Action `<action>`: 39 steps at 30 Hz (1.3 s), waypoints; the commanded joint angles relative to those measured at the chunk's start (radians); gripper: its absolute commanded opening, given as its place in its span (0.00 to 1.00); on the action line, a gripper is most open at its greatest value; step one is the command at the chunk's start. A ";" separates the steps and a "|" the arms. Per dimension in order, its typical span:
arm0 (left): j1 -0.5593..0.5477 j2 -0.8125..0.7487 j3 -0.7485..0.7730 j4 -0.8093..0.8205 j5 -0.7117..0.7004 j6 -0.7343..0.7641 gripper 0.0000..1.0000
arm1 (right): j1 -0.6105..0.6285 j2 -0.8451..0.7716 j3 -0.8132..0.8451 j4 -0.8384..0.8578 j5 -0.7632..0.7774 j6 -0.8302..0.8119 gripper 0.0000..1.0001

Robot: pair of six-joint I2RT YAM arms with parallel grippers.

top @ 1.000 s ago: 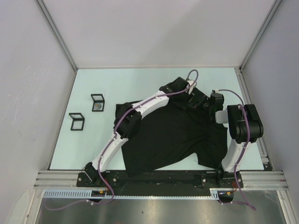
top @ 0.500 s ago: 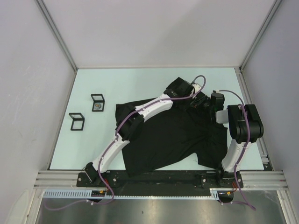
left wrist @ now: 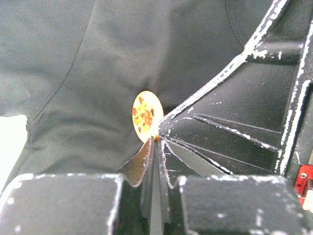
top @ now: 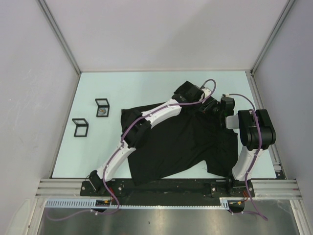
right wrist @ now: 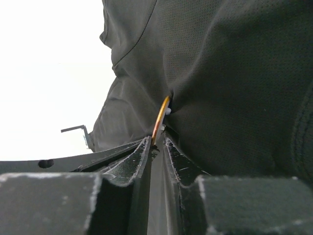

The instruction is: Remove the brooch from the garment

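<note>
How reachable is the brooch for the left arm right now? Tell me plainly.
Yes, it seems: the left gripper has its fingertips closed at the brooch's lower edge, nothing between them; the garment lies only behind it.

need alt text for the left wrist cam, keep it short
A round yellow brooch with red-orange speckles sits on a dark T-shirt, its lower edge pinched at bottom centre by the left gripper. A scuffed black part fills the right side, tapering toward the brooch.
</note>
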 commanded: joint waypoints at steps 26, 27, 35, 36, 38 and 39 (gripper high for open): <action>0.029 -0.046 -0.043 0.081 0.024 -0.066 0.00 | 0.020 -0.007 0.060 0.001 0.086 -0.124 0.33; 0.029 -0.049 -0.043 0.081 0.023 -0.066 0.00 | 0.023 0.001 0.063 0.013 0.080 -0.122 0.33; 0.029 -0.047 -0.047 0.077 0.021 -0.059 0.00 | 0.038 0.043 0.107 0.018 0.066 -0.116 0.33; 0.029 -0.047 -0.047 0.077 0.021 -0.059 0.00 | 0.038 0.050 0.113 0.014 0.063 -0.116 0.32; 0.029 -0.047 -0.047 0.075 0.023 -0.059 0.00 | 0.038 0.053 0.115 0.015 0.059 -0.108 0.30; 0.029 -0.047 -0.047 0.077 0.023 -0.059 0.00 | 0.038 0.055 0.116 0.018 0.057 -0.104 0.29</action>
